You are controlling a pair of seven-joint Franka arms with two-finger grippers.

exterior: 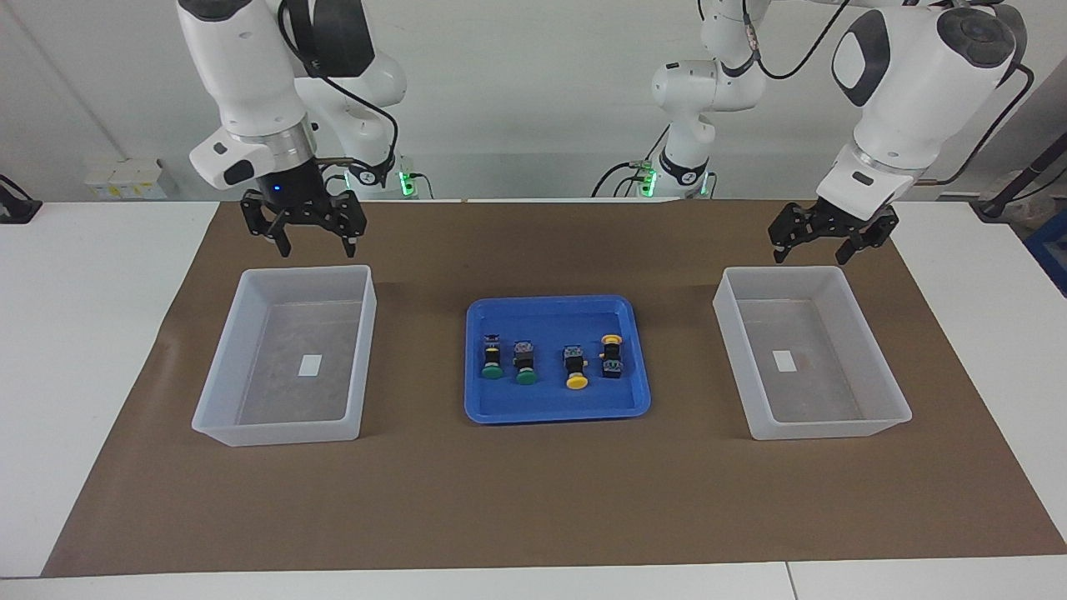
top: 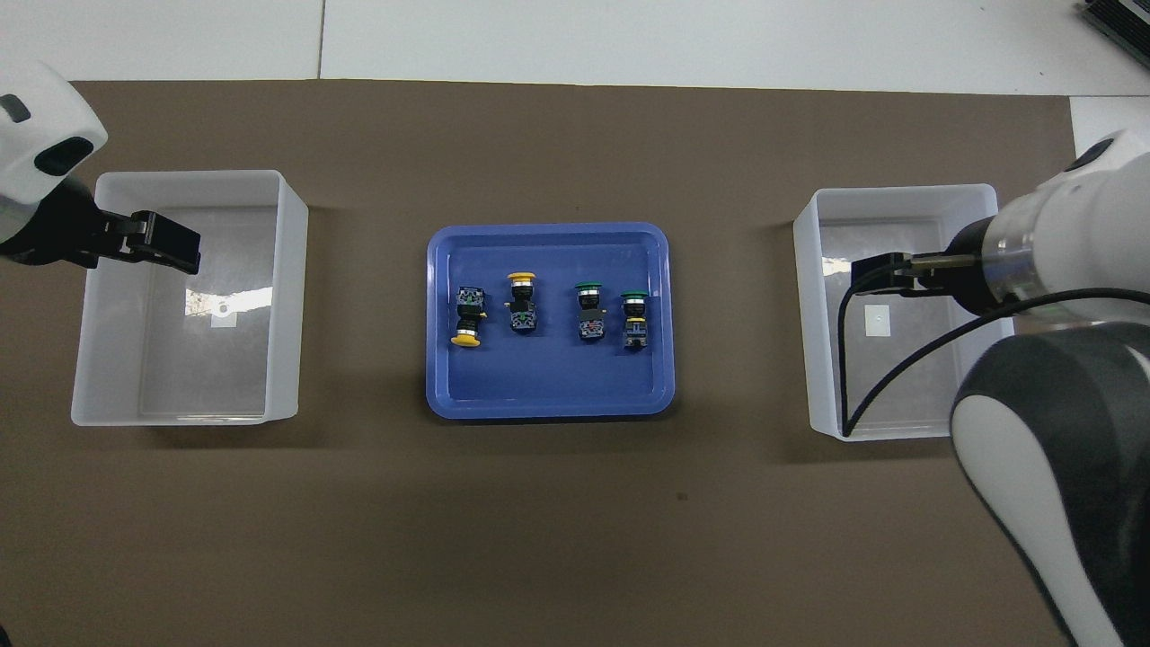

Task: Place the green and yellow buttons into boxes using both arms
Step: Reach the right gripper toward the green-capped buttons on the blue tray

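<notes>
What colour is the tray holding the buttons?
Blue; the tray shows best in the overhead view.

- A robotics lab, a test bench rather than a home or shop.
- Two white arms (exterior: 909, 75) stand bolted at the edge of a plain white table (exterior: 92, 275), green lights glowing at their bases.
- A brown mat (exterior: 533, 492) covers the worktop, laid out neatly under both sets of jaws.
- Black cables (top: 907, 368) hang loose from the arms.
- The wall (exterior: 533, 92) is bare and white.
</notes>
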